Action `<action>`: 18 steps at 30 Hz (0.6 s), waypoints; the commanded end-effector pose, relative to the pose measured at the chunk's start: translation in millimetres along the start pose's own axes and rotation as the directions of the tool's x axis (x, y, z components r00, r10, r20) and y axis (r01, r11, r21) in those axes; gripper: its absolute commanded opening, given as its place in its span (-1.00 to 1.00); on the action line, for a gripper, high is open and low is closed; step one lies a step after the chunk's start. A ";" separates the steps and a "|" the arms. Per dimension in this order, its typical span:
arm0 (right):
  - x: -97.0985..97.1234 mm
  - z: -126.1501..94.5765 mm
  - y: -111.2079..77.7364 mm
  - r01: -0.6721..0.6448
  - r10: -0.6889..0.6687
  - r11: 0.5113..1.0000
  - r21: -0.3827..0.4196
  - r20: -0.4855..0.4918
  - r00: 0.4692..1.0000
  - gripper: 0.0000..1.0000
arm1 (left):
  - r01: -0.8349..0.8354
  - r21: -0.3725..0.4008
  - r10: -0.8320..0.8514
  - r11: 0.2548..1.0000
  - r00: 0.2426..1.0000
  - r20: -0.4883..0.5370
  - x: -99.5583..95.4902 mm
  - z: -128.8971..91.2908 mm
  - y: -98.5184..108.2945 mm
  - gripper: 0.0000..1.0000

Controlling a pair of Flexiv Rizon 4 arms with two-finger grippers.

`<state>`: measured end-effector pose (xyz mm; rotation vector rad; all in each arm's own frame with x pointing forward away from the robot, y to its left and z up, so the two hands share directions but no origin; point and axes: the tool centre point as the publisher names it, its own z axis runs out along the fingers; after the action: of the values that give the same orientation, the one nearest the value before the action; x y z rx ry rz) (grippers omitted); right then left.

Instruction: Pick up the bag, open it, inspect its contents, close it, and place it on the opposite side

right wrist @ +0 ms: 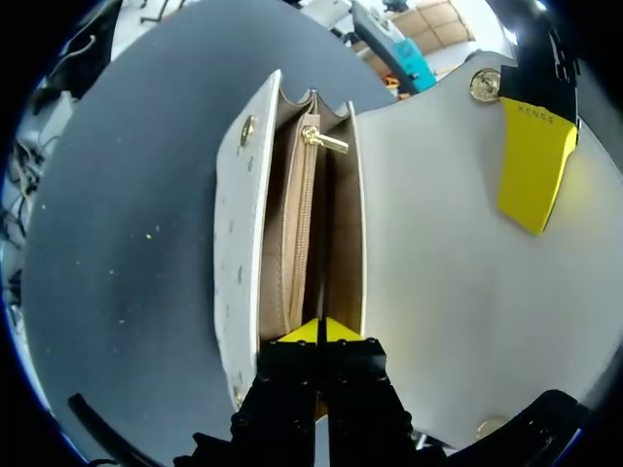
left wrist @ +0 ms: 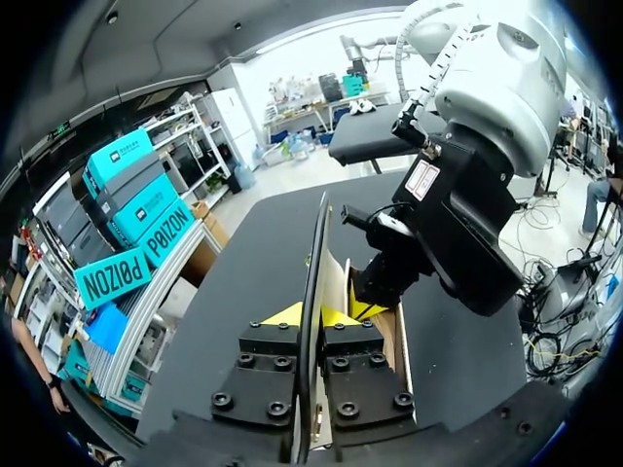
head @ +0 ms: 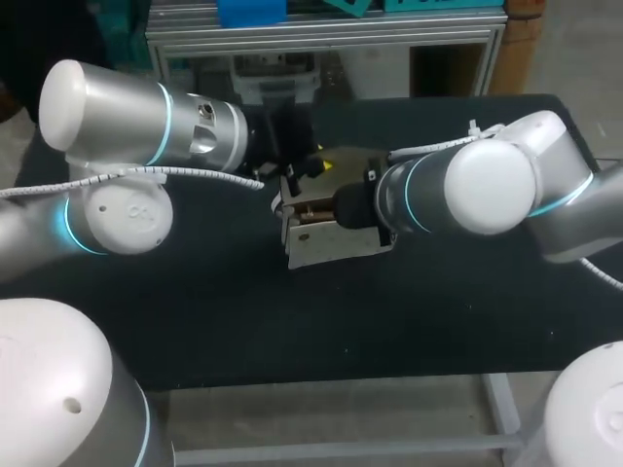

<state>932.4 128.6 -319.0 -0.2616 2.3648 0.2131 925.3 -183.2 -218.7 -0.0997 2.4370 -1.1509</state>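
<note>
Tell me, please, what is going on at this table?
Both arms are on the pale bag, which stands open on the black table. The left tool is shut on the raised flap, holding it back. The right tool sits at the mouth, seemingly pinched on the zipped middle pocket. The inside is in view; closing is not yet done.

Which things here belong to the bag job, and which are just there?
Job: bag; left gripper, shut on its flap; right gripper, at its open mouth.
Just there: table.
</note>
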 end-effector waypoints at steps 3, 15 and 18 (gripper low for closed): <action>8.8 13.4 2.6 0.011 -0.012 1.000 0.019 0.032 0.999 -1.00 | -0.002 0.042 0.002 0.999 1.000 -0.002 2.5 -5.5 2.4 -1.00; 1.6 25.7 1.5 -0.021 0.023 0.999 0.031 -0.098 0.995 -1.00 | -0.018 0.054 0.018 0.998 1.000 0.009 9.1 -10.1 0.5 -1.00; -1.9 20.5 2.8 -0.013 0.015 1.000 0.026 -0.071 0.997 -1.00 | -0.017 0.049 0.016 0.999 1.000 0.007 8.7 -9.1 1.9 -1.00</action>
<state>944.4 135.8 -327.6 -0.2448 2.4632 0.1748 919.8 -179.1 -222.0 -0.0736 2.3987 -1.1932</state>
